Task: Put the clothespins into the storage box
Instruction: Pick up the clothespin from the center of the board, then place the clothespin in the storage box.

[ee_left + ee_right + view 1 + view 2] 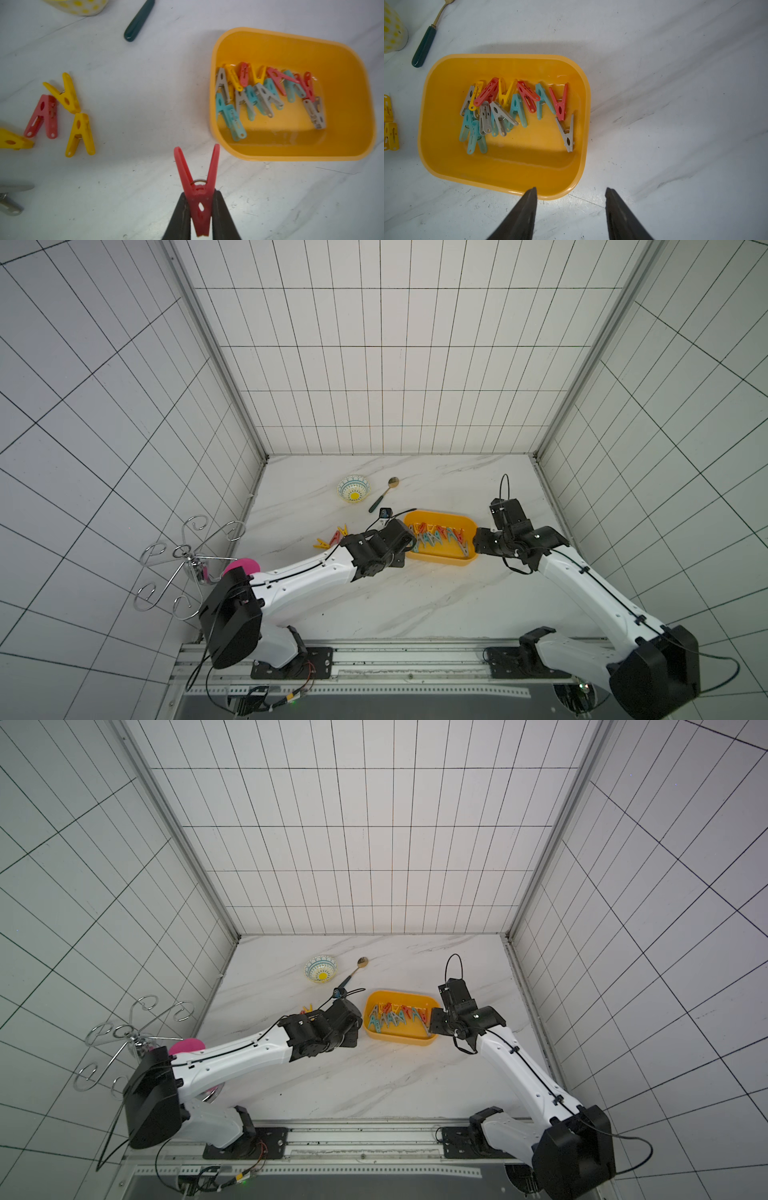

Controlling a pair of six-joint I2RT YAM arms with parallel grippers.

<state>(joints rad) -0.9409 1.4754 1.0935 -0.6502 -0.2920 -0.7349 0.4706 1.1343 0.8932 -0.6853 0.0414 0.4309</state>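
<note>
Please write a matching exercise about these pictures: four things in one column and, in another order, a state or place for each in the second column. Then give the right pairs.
Things:
1. left gripper
2. right gripper
3. storage box
4. spoon

States or places:
A. lies on the table, beside the bowl
B. open, holding nothing
C. shut on a red clothespin
D. holds a heap of clothespins

Pairs: 1-C, 2-B, 3-D, 4-A

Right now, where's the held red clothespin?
Left wrist view: the red clothespin is clamped in the left gripper, beside the storage box, between it and the loose clothespins.
</note>
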